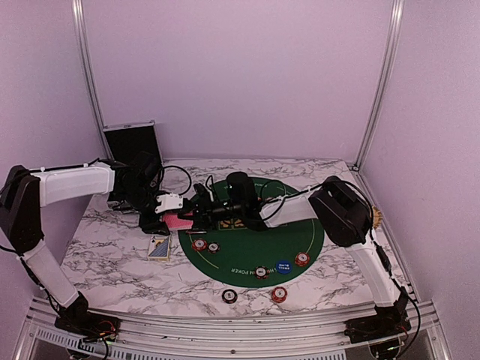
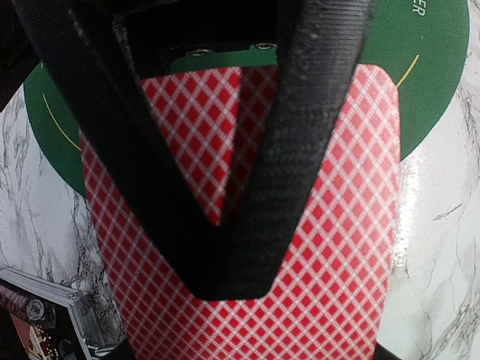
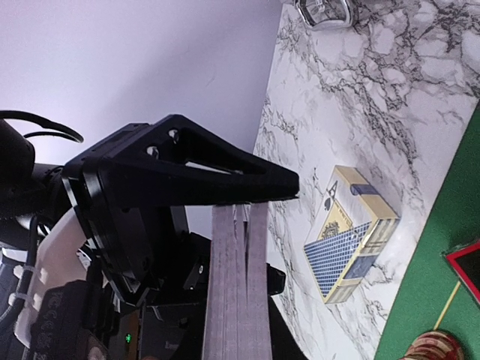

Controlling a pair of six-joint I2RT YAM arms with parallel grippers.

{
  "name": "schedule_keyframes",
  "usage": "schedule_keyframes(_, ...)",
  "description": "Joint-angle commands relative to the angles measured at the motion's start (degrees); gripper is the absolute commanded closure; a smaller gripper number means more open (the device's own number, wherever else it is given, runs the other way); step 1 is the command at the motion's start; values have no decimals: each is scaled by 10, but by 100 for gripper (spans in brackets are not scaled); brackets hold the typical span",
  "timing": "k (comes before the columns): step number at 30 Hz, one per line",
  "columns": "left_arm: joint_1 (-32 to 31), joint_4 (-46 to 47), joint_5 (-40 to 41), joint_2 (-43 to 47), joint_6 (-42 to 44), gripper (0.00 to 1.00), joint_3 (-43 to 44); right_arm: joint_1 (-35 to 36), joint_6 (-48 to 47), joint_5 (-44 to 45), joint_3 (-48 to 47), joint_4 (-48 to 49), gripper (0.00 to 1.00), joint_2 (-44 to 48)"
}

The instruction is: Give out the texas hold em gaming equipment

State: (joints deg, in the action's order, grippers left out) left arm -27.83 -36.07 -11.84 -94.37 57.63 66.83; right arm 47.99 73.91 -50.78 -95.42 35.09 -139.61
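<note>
- Nearest you, by the front edge of the marble tabletop [image 1: 112,270], a dark disc [image 1: 229,295] lies just off the round green felt mat [image 1: 247,259]. Bare marble lies open to its left.
- Red-and-white poker chips [image 1: 302,259] dot the mat's near arc, with a blue round button [image 1: 283,266] among them. One chip sits off the mat beside the dark disc, and two more lie at the mat's left side.
- A blue-and-cream card box [image 1: 159,247] lies flat on the marble, just beside the mat's left rim.
- Your left gripper [image 2: 229,259] has matte black, woven-textured fingers spread open over the deck of playing cards [image 2: 322,247]. The cards have red diamond-lattice backs and hang over the mat's left rim.
- Your right gripper [image 1: 196,208] reaches the deck from the right. Its jaws are nearly closed, pinching the deck.
- Far left, the silver-edged black case [image 1: 131,142] stands open near the back wall. Its base is hidden behind the left arm.
</note>
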Motion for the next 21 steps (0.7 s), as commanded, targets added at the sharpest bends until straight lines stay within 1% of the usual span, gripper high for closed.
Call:
schedule_keyframes(1,-4,6,-1,-3,-1,9,20,-5,3,-5,7,37,88,1)
schedule_keyframes(2,-4,6,0,-4,1,2,22,-6,4,-5,8,37,89,1)
schedule_keyframes(3,-6,5,0,-4,3,1,24,-6,4,-5,8,37,89,1)
schedule_keyframes(9,-24,-8,3,-10,18,1,37,-8,3,-5,6,30,90,1)
schedule_keyframes(16,-60,-14,30,-48,29,1,66,-7,5,-7,-2,27,90,1)
schedule_keyframes(21,-64,-13,51,-69,25,2,86,-7,5,-7,4,28,90,5)
